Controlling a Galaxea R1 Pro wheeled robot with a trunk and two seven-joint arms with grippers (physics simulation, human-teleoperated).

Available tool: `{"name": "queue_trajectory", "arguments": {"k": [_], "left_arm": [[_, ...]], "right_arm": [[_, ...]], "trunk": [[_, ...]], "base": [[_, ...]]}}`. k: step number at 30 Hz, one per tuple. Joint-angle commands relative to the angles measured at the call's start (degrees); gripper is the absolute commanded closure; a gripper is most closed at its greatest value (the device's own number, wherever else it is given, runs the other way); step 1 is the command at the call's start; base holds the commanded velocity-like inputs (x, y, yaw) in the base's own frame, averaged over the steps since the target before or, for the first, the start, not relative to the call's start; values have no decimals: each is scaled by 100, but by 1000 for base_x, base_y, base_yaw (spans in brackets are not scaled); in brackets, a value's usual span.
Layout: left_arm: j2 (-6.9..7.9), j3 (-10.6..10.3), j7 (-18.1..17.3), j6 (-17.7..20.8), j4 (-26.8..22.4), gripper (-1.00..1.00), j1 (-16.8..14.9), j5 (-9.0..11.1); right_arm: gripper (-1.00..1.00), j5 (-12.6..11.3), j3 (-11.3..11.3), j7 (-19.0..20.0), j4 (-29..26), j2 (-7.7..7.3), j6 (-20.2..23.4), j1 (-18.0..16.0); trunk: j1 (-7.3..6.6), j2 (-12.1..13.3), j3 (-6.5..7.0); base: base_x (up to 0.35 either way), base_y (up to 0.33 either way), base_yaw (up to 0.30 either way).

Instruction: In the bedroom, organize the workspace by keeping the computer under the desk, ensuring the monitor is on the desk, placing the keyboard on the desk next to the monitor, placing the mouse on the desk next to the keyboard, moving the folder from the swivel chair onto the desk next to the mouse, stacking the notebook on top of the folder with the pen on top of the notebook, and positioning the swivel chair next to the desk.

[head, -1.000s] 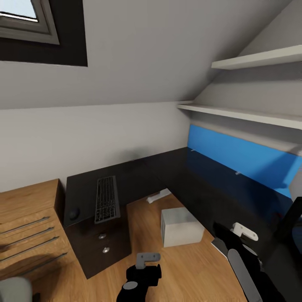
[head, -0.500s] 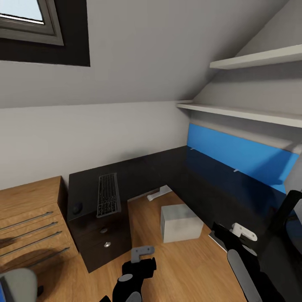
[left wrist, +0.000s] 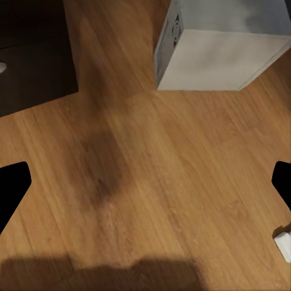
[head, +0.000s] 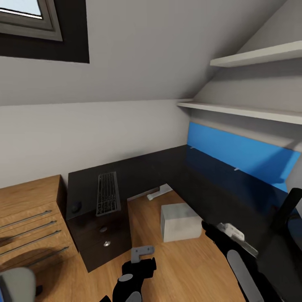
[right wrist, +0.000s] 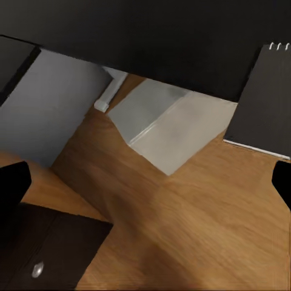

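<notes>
The black L-shaped desk with its blue back panel fills the corner. On its left wing lie the keyboard and, left of it, a small dark mouse. The pale computer stands on the floor in the desk's nook. A black monitor stand shows at the right edge. A dark spiral notebook lies beside the computer in the right wrist view. A grey part of the swivel chair is at the lower left. My left gripper hangs open over bare floor. My right gripper is open near the computer.
A light-wood cabinet with metal handles stands left of the desk. Black drawers with silver knobs sit under the keyboard. A white strip-like object lies on the floor behind the computer. Two wall shelves hang above the blue panel.
The view has shifted slightly, so the camera moved. My left arm has stayed in about the same place in the picture. My right gripper has moved forward and left, toward the computer.
</notes>
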Motion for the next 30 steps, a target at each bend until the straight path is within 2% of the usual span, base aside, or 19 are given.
{"name": "queue_trajectory", "arguments": {"k": [1,2,3,4,5,7,10,12,15,17,18,19,20,25,26,27,28,29,30], "left_arm": [[1,-7,39,22,-6,-100,-6,25],[2,-8,39,22,-4,-100,-6,27],[1,-7,39,22,-2,-100,-6,30],[3,-8,39,22,0,-100,-6,32],[1,-9,39,22,0,-100,-6,33],[1,-5,39,22,1,-100,-6,34],[2,-2,39,22,1,-100,-6,34],[3,-2,39,22,1,-100,-6,35],[4,-1,39,22,1,-100,-6,35],[4,-1,39,22,1,-100,-6,35],[4,-1,39,22,1,-100,-6,35],[4,-1,39,22,1,-100,-6,33],[4,-1,39,22,1,-100,-6,30],[2,-6,39,22,1,-100,-6,20],[2,-8,39,22,1,-100,-6,16],[-1,-10,39,22,1,-100,-6,12],[-1,-13,39,22,1,-100,-6,11],[-2,-15,39,22,1,-100,-6,12],[-3,-16,39,22,1,-100,-6,13]], "right_arm": [[-100,42,99,-53,-8,-5,2,-5],[-100,151,195,-58,-7,-4,-2,-5],[-100,430,403,-81,-6,0,-10,-5],[-100,935,667,-151,-5,17,-21,-5],[-100,1241,775,-208,-2,27,-29,-5],[-100,1541,876,-274,11,38,-37,-5],[-100,1801,985,-341,167,55,-38,-5],[-100,1889,1034,-386,270,64,-37,-5],[-100,2171,1180,-584,439,75,-36,-5],[-100,2510,1336,-810,515,85,-36,-5],[-100,2782,1449,-980,564,90,-32,-5],[-100,3229,1600,-1278,667,101,-28,-5],[-100,3541,1676,-1499,770,121,-22,-5],[-100,4364,1790,-2039,1115,206,-10,-5],[-100,4719,1821,-2205,1298,245,-3,-5],[-100,5263,1875,-2377,1622,314,6,-5],[-100,5658,1897,-2474,1884,383,10,-5],[-100,6001,1910,-2561,2118,449,13,-5],[-100,6168,1915,-2608,2233,484,14,-5]], "trunk": [[23,-47,-26],[45,-87,-44],[67,-128,-62],[89,-168,-80],[111,-208,-98],[155,-288,-134],[221,-408,-188],[265,-488,-224],[331,-609,-277],[375,-689,-313],[397,-729,-331],[419,-769,-349],[441,-809,-367],[550,-1010,-457],[572,-1050,-475],[594,-1090,-493],[616,-1130,-511],[638,-1170,-529],[660,-1210,-547]], "base": [[0,0,0],[0,0,0],[0,0,0],[0,0,0],[0,0,0],[0,0,0],[0,0,0],[0,0,0],[0,0,0],[0,0,0],[0,0,0],[0,0,0],[0,0,0],[0,0,0],[0,0,0],[0,0,0],[0,0,0],[0,0,0],[0,0,0]]}}
